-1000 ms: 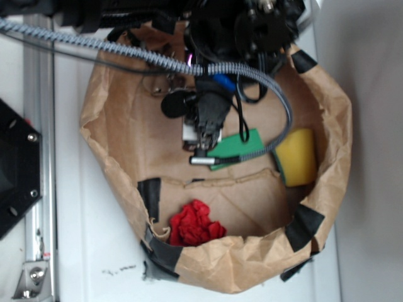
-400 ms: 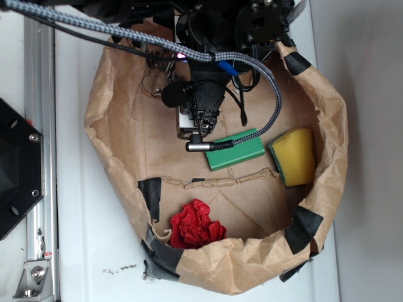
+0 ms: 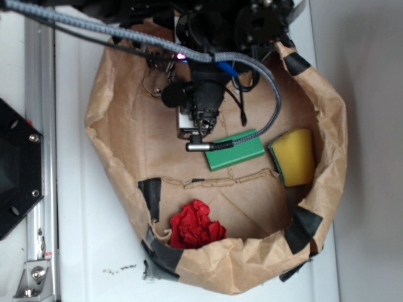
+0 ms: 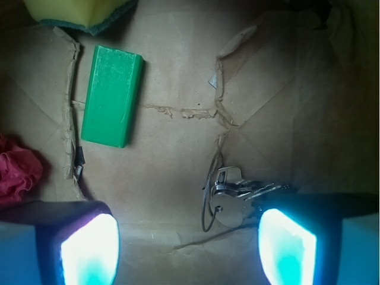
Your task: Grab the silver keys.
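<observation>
The silver keys (image 4: 234, 196) lie flat on the brown paper floor of the bag (image 3: 327, 126), their thin wire ring trailing toward 8 o'clock in the wrist view. They sit just beside the inner edge of the finger at the lower right, well off centre between the two fingers. The gripper (image 4: 189, 249) is spread wide, nothing held.

Judgement: the step is alignment before descent. A clean grab needs the keys brought nearer the middle of the gap, then a straight drop so the pads meet the stacked blades, not the loose ring.

In the exterior view the arm hangs over the bag's 11 o'clock region, wrist pointing down. The green block (image 4: 113, 95) lies at 4 o'clock of the keys, well apart.
</observation>
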Tool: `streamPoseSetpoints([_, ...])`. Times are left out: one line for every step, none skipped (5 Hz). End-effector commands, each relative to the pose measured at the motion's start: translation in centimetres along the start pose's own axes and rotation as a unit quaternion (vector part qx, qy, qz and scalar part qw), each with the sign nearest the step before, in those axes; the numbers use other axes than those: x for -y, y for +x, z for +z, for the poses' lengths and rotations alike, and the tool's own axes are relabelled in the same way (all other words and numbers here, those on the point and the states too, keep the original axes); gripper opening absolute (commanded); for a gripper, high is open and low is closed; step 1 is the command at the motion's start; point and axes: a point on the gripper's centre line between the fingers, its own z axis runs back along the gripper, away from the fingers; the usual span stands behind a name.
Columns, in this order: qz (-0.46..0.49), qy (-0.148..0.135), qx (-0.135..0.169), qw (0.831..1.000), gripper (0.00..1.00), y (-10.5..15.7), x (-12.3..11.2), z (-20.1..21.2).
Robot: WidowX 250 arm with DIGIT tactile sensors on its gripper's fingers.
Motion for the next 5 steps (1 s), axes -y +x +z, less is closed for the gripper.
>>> streamPoseSetpoints([0.019,-0.048,0.086,0.995,1.0,0.3,1.3,-2.0])
streamPoseSetpoints([0.006,-0.052,0.095,0.994,1.0,-0.2,1.8,-2.6])
streamPoseSetpoints([0.006,-0.036,0.1,0.994,1.0,-0.6,1.1,-3.2])
streamPoseSetpoints([0.021,-0.006,0.093,0.995,1.0,0.5,-1.1,-3.5])
streamPoseSetpoints([0.024,-0.008,0.099,0.995,1.0,0.9,-2.7,-3.1])
